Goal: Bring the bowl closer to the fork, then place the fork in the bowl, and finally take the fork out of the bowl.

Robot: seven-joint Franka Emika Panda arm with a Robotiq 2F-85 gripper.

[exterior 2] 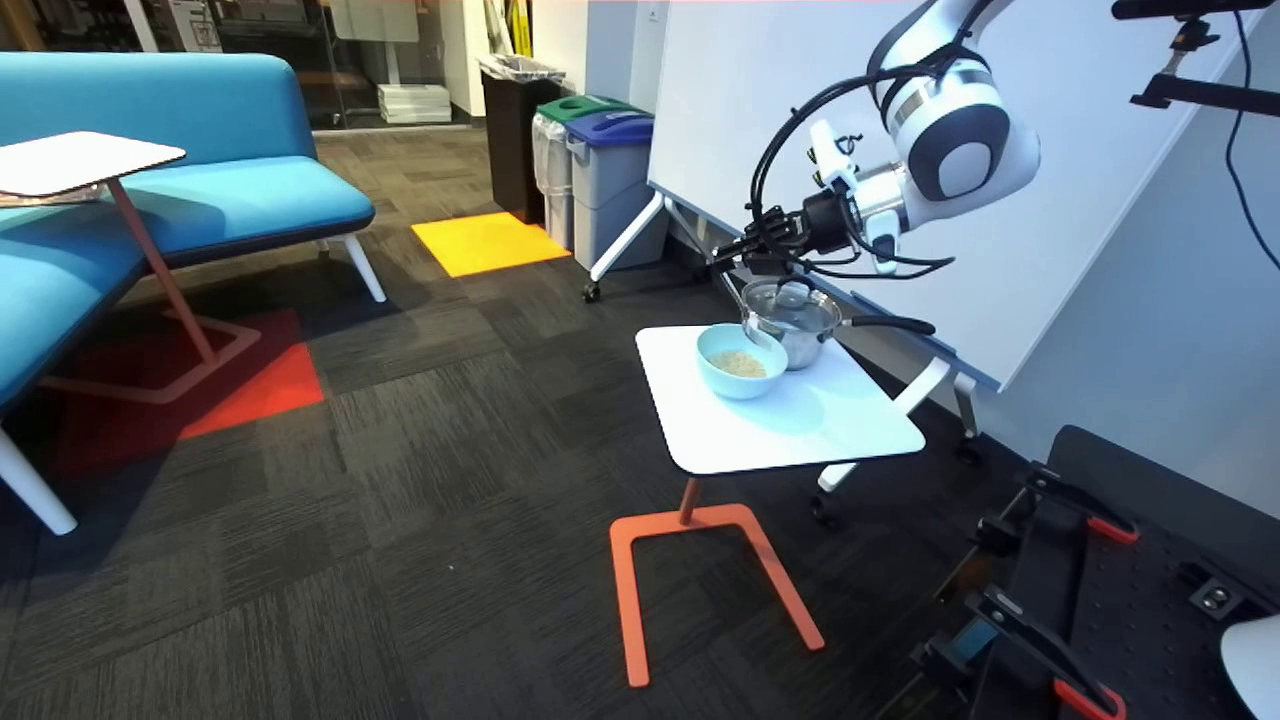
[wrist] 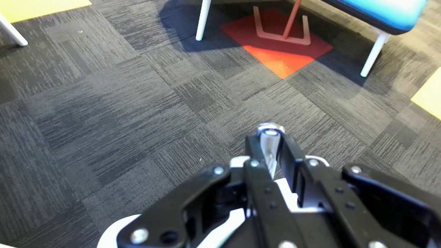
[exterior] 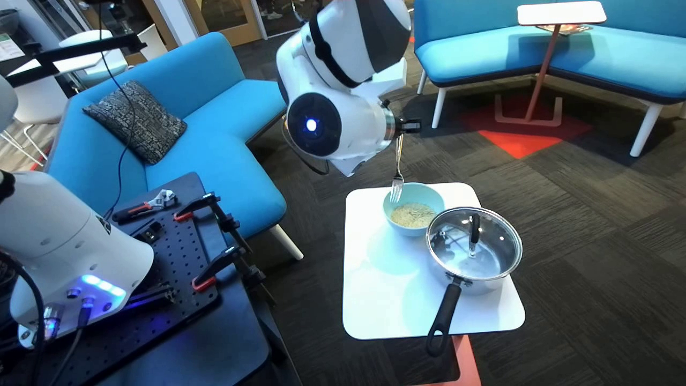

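hand (wrist: 271,146): clamped on 1 fork (exterior: 397,182) | table (exterior: 372,300): 1 bowl (exterior: 423,193) beside 1 lidded pan (exterior: 482,286)

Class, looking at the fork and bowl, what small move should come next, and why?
Probably lower the tool slightly: it grips the fork, whose tines point down, overlapping the bowl in both exterior views, seemingly short of the grainy contents. Whether they dip below the rim is unclear.
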